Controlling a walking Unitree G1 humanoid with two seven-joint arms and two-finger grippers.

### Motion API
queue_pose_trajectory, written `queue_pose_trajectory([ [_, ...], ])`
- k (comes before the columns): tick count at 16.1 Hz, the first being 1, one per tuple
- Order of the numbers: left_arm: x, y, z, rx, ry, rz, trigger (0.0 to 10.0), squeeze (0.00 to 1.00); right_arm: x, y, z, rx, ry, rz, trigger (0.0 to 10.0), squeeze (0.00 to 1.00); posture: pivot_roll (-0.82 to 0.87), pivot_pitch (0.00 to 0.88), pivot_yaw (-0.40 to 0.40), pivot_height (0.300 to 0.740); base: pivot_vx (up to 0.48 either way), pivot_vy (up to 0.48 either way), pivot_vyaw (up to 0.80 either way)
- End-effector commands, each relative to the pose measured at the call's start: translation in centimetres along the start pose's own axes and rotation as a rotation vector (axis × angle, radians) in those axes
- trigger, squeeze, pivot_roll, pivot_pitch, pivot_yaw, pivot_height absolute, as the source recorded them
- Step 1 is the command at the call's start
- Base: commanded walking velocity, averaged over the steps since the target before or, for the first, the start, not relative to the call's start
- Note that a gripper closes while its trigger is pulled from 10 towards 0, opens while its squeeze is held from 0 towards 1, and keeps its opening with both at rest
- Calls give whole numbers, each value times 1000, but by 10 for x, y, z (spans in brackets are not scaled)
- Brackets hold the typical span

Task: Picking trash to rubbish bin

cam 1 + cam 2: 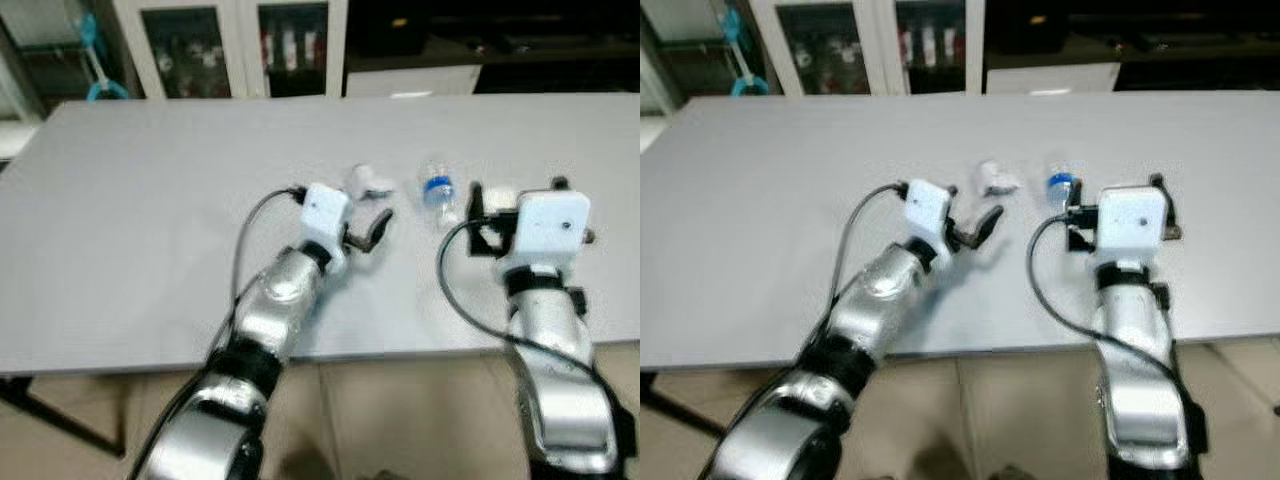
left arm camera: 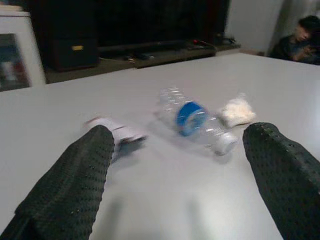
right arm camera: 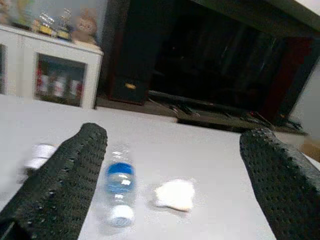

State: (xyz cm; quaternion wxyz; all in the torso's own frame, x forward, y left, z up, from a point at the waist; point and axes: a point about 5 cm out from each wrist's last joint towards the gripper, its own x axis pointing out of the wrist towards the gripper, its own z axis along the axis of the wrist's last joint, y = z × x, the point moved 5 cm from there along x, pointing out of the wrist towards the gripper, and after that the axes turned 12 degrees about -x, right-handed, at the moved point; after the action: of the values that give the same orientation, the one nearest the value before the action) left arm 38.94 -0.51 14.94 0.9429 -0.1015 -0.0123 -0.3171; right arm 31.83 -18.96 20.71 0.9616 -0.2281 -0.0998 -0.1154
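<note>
Broad pale grey matte surface (image 1: 150, 200), smooth, trash grouped mid-span ahead of both arms. My left gripper (image 2: 175, 185) hovers low, fingers spread wide, nothing held; right gripper (image 3: 170, 180) likewise wide and empty, just short of the items. Clear crumpled plastic bottle with blue label and white cap (image 2: 195, 122) lies on its side between a crumpled white paper wad (image 3: 175, 194) and a small white rolled scrap (image 1: 368, 180), blurred. I judge the bottle light, thin-walled, springy and slippery; best pinched across the labelled middle. The wad looks soft and compressible, so any grip should work. No rubbish bin seen here.
</note>
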Motion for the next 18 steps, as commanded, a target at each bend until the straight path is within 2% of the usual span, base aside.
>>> queue_pose_trajectory([
  [1,1,3,5,-1,-12,12,10000,0,1,3,5,7,-9,6,10000,0,46,62,-3,740,480,0,0],
  [2,2,5,4,-4,-2,26,10000,0,1,3,5,6,-9,6,10000,0,46,62,-3,740,390,0,0],
  [10,1,3,3,-1,-2,15,10000,0,3,1,4,-3,3,-7,10000,0,49,64,-3,740,0,0,0],
  [14,2,7,-1,-11,23,24,10000,0,0,-10,-11,-27,86,-63,10000,0,39,73,12,740,0,0,0],
  [16,1,9,-4,-12,39,28,10000,0,-6,-17,-20,-7,120,-90,10000,0,27,79,29,740,0,0,-712],
  [18,1,4,-7,-12,46,7,10000,0,-9,-17,-22,-3,130,-96,10000,0,17,83,36,740,0,0,-641],
])
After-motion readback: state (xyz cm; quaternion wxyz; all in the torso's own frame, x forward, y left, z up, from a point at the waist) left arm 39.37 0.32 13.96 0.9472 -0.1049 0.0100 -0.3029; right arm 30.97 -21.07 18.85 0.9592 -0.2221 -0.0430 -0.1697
